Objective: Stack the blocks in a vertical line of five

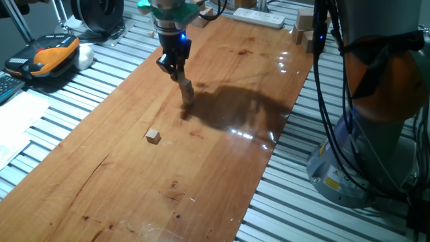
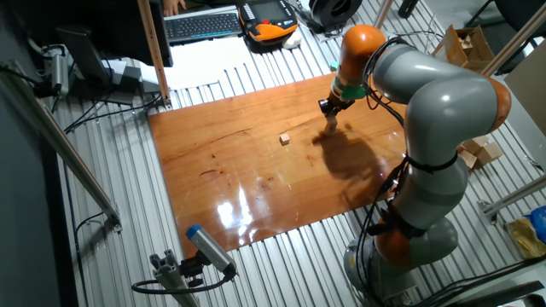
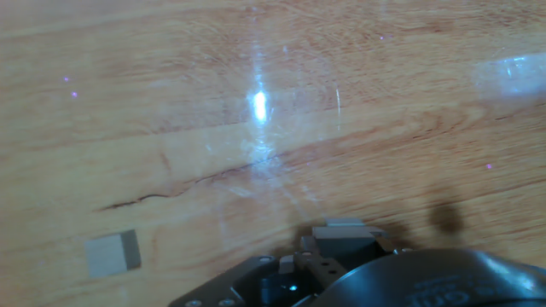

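Tan wooden cube point(image 1: 154, 136) lay alone near the middle of the worktop point(image 1: 222, 188), apart from my gripper point(image 1: 187, 93). Fingers were pinched on something small and tan. Advised descending squarely and releasing only once seated.

The worktop point(image 1: 222, 154) was a glossy reddish-brown wooden board with dark grain streaks and bright glare patches, laid over a ribbed metal bench point(image 1: 101, 74). One small tan cube point(image 1: 154, 136) sat alone on the board near its middle; the other fixed view showed it point(image 2: 285, 137) well clear of the edges. A short stack of blocks point(image 1: 187, 92) hung from my gripper over the wood beside a broad dark shadow. On the ribbed metal lay a white power strip point(image 1: 259, 17), an orange-and-black pendant point(image 1: 47, 55) and papers point(image 1: 17, 124).
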Tool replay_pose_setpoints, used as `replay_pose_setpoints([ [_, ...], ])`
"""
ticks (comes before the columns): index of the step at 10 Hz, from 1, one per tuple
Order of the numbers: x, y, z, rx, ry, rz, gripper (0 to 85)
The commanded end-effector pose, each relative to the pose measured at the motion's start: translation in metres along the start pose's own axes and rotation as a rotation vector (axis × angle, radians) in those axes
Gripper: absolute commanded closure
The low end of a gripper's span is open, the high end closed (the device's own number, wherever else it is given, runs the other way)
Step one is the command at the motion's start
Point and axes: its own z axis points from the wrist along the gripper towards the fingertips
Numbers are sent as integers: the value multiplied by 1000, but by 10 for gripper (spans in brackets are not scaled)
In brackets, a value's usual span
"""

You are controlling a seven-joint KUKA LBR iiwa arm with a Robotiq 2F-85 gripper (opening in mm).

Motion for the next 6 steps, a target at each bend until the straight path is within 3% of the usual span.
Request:
replay_pose_setpoints([
  [1,0,-2,1,3,0,-3,850],
  [6,3,-9,6,-11,1,-4,850],
])
